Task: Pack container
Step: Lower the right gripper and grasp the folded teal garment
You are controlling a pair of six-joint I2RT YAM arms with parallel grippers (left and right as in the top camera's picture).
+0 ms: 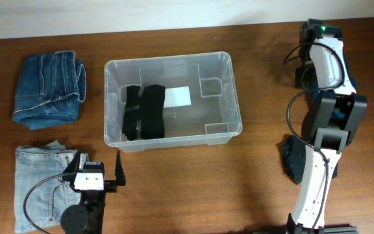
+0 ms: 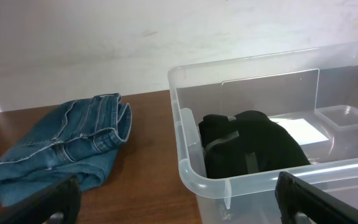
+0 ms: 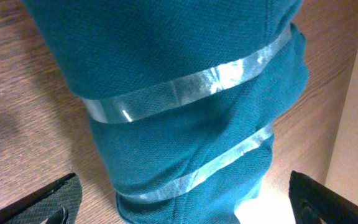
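Note:
The clear plastic container (image 1: 167, 62) stands mid-table, with a white label (image 1: 178, 97) on its bottom. A black rolled cloth bundle (image 1: 143, 112) lies in its left half. My left gripper (image 1: 97, 169) is open and empty, just in front of the container's near left corner (image 2: 247, 180). The left wrist view also shows the black bundle (image 2: 253, 146). My right gripper (image 3: 182, 199) is open, its fingers wide on either side of a teal cloth bundle (image 3: 185, 112) bound with clear tape. That teal bundle (image 1: 291, 159) lies on the table to the right, partly under the right arm.
Folded dark blue jeans (image 1: 49, 90) lie at the far left; they also show in the left wrist view (image 2: 67, 146). Folded light blue jeans (image 1: 41, 185) lie at the near left, under the left arm. The container has small moulded compartments (image 1: 211, 86) at its right end.

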